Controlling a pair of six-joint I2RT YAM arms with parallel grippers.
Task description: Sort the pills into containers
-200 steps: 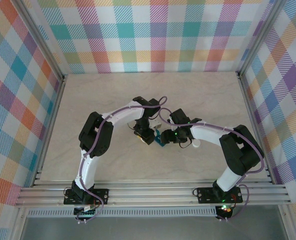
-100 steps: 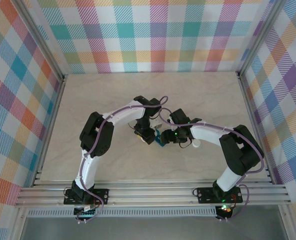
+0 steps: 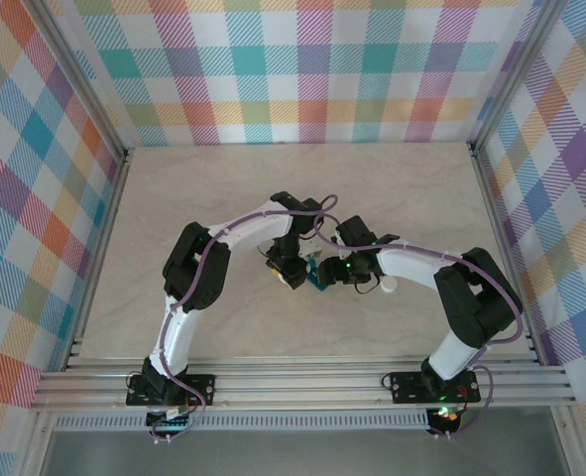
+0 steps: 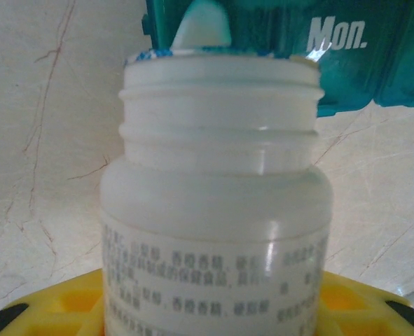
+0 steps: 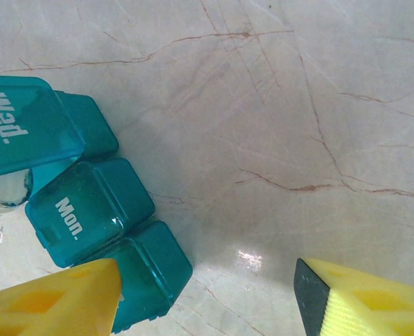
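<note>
So on the left, the left gripper (image 3: 287, 272) is clamped on a white bottle (image 4: 214, 210), capless, with its open mouth pointing straight at the teal pill box (image 5: 87, 210) and nearly touching it. The lid marked "Mon." (image 4: 337, 33) faces the left wrist cam just past the bottle's rim. The pill box sits mid-table (image 3: 174, 198) between the two grippers, with its "Wed." lid (image 5: 21, 126) tipped up. The right gripper (image 5: 207, 280) has its yellow fingers (image 5: 361, 301) spread wide with bare marble between them, one finger right over the box's end compartment; can't tell if it touches. Further right, a small white round thing (image 3: 387, 285) lies beside the right arm.
</note>
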